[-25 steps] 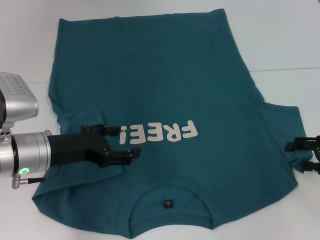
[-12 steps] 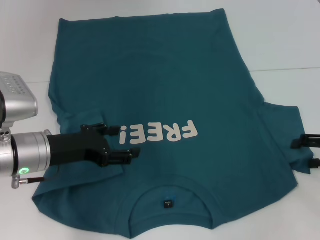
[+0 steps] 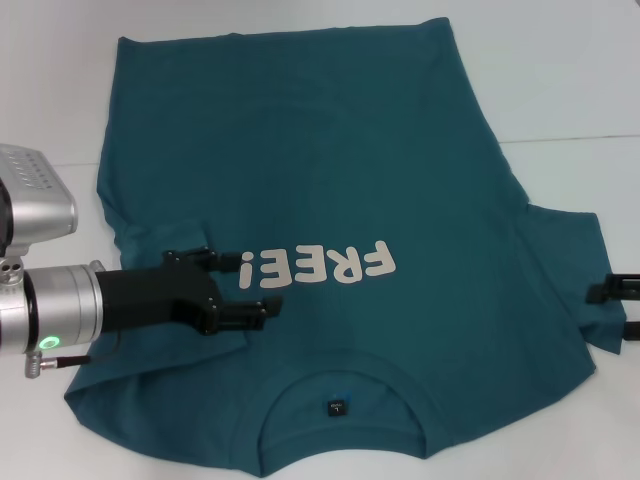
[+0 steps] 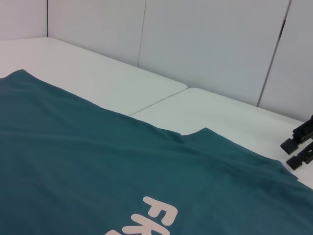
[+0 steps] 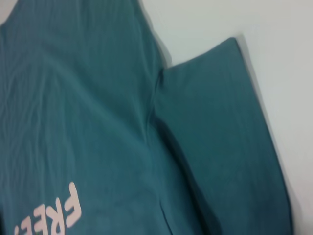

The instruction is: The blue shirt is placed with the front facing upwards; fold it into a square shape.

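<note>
The blue shirt (image 3: 330, 240) is lying flat on my white counter (image 3: 570, 80), "FREE!" (image 3: 318, 266) showing. My left gripper (image 3: 262, 286) is hovering open beside the lettering; my right gripper (image 3: 622, 308), open, is sitting at the sleeve edge.

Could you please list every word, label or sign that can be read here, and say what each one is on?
"FREE!" in white letters on the chest of the blue shirt; in the head view it reads upside down, and the wrist views show only parts of it.
Neck label, a small dark tag inside the collar: its mark is too small to read.
Nothing else carries readable text.
</note>
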